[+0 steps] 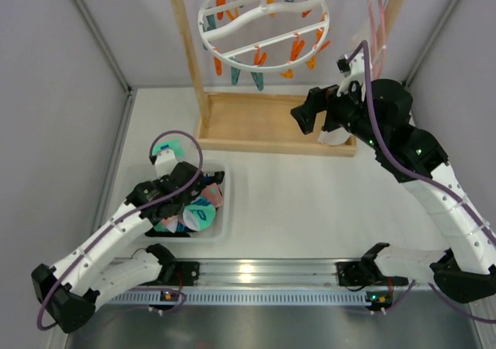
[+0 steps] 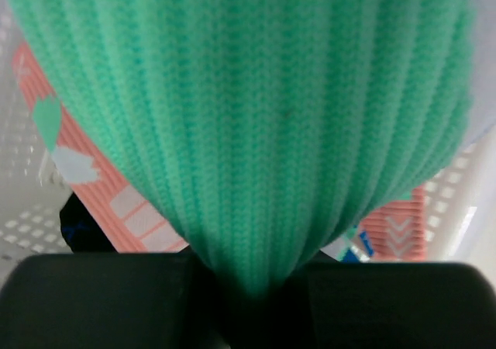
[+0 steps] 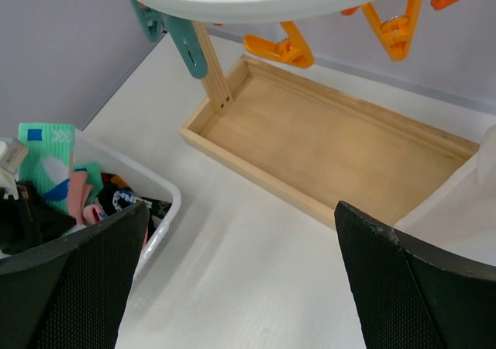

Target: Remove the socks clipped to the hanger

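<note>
Green sock (image 2: 248, 116), knitted in soft ribs, is squeezed tight between the black fingers (image 2: 93, 302) of the left gripper (image 2: 248, 287). The sock puffs out wide above the pinch and fills almost the whole left wrist view. Seen from above, it is held up over a white basket (image 1: 225, 219) that sits on the desk (image 1: 310, 202), close to the left arm.

Under the held sock, more socks (image 1: 198, 209) lie in a heap inside the basket. Some are pink with stripes and pale marks, one is black, and bits of teal show too.

The right gripper (image 3: 242, 209) is spread wide with nothing in it. It hangs above the desk, near the flat wooden base (image 3: 333, 147) of the rack. A bit of white cloth (image 3: 477, 186) lies at the far right end of that base.

Up above is the hanger (image 1: 263, 19), a round white ring with wavy bars across it. Its hook is on the top bar of the rack. Orange pegs (image 3: 283, 48) and teal pegs (image 3: 182, 39) dangle free from the ring. Thin pink straps hang on the same bar, off to the right.
</note>
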### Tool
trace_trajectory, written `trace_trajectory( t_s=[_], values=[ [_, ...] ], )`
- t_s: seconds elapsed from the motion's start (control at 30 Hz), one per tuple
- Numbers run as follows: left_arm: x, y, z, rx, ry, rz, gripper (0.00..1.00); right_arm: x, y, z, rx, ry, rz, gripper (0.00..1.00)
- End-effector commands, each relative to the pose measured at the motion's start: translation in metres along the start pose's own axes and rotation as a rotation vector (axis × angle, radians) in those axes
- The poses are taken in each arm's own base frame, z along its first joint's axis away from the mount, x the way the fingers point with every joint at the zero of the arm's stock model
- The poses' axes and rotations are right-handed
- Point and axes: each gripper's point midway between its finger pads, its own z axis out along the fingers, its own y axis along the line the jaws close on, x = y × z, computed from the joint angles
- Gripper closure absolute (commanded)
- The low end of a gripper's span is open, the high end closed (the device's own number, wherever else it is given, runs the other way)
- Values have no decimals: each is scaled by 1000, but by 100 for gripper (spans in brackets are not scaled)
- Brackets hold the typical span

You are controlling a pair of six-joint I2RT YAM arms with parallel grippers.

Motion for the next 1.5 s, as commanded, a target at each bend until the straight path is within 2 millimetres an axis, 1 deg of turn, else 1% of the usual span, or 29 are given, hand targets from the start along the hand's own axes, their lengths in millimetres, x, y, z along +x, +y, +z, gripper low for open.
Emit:
trace_trajectory(
  t_s=[0.0,0.03,0.13,0.17,0.23,0.27,0.33,0.37,0.53,0.6,0.63,0.7,0.77,0.8,0.83,0.87,0.9,0.93,1.0,1.03,1.07,1.1,1.13,1.17,1.23,1.27,1.33,1.37,1.47],
  values=[
    [21,-4,7,39,77,-195,100,-20,3,-13,-23,-92,13,1],
    [37,1,15,17,129,-204,100,-21,2,-16,-21,-96,9,0],
    [58,-1,28,7,236,-245,100,-14,0,-18,-18,-85,6,1],
    [71,2,35,-18,282,-239,100,-10,0,-18,-17,-76,7,0],
    [80,-2,41,-11,346,-278,100,-9,0,-19,-23,-75,3,1],
    [88,0,45,-30,382,-275,97,-6,0,-19,-21,-69,3,1],
    [93,3,51,-50,423,-302,93,-3,2,-20,-35,-65,3,0],
    [99,-1,54,-39,469,-297,93,0,2,-20,-41,-58,1,1],
    [100,-4,61,-33,545,-353,93,10,7,-24,-78,-32,-11,1],
    [100,-5,63,-29,568,-381,90,10,7,-28,-77,-45,-11,1],
    [101,-4,63,-34,580,-386,88,10,6,-29,-75,-48,-11,1],
    [100,-3,64,-30,594,-404,77,14,5,-31,-75,-47,-12,0],
    [93,-4,63,-15,580,-402,69,17,4,-32,-72,-41,-12,0],
    [88,-6,63,-2,565,-400,55,18,4,-34,-71,-43,-11,1],
    [78,-7,60,13,533,-395,50,19,3,-34,-67,-42,-11,0],
    [70,-8,59,20,512,-397,41,18,3,-36,-67,-47,-11,1],
    [66,-3,58,-2,495,-390,38,18,2,-37,-64,-47,-12,1],
    [53,-6,55,12,463,-388,36,17,2,-38,-62,-49,-14,1],
    [43,2,53,-23,424,-372,30,13,2,-40,-62,-57,-17,1],
    [30,1,50,-17,387,-374,29,13,2,-40,-62,-54,-20,1],
    [26,4,48,-29,374,-372,27,13,2,-39,-61,-50,-21,1],
    [21,9,46,-51,354,-360,21,10,3,-40,-62,-54,-21,1],
    [12,10,42,-52,329,-363,10,9,3,-41,-62,-50,-24,1],
    [8,13,39,-61,317,-361,2,10,3,-40,-61,-42,-27,1],
    [5,22,34,-99,304,-344,2,6,2,-41,-58,-44,-34,1],
    [-3,21,29,-88,284,-346,2,4,3,-42,-57,-47,-33,1],
    [-6,25,21,-91,277,-339,2,0,2,-44,-52,-53,-38,1],
    [-15,24,14,-73,253,-341,2,1,2,-45,-50,-47,-38,1],
    [-34,26,0,-32,188,-297,2,-5,-18,-47,69,-61,-14,1]
  ],
)
